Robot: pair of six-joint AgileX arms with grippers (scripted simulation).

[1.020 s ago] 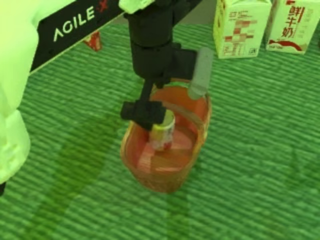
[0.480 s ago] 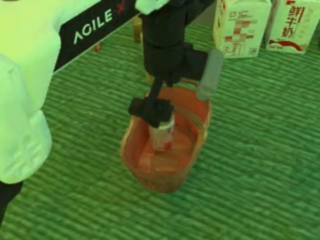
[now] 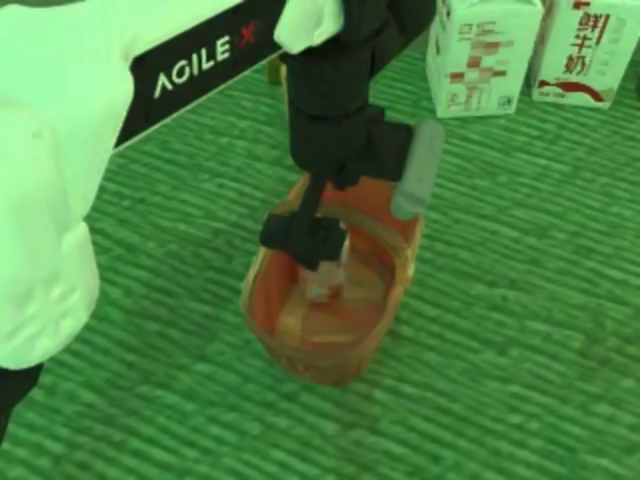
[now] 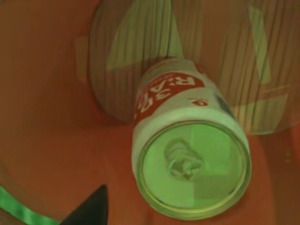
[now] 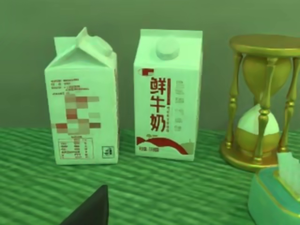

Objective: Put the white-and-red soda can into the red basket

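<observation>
The white-and-red soda can (image 3: pixel 323 283) stands inside the red basket (image 3: pixel 262 300), near the middle of the table. In the left wrist view the can (image 4: pixel 187 140) shows its pale top and red label, with the basket's orange floor (image 4: pixel 47 117) all around it. My left gripper (image 3: pixel 305 240) hangs low between the basket's walls, directly over the can and under the hoop handle. It is open; one dark fingertip (image 4: pixel 89 208) shows well clear of the can. The right gripper is outside the top view; one of its fingertips (image 5: pixel 91 208) shows, with nothing held.
Two tall white-and-red cartons (image 3: pixel 482 55) (image 3: pixel 585 50) stand at the back right. The right wrist view shows them beside a gold hourglass (image 5: pixel 262 103) and a teal tissue box (image 5: pixel 276 197). My left arm spans the back left of the green mat.
The left gripper has sunk deeper into the basket. The can still sits in the same place on the basket floor.
</observation>
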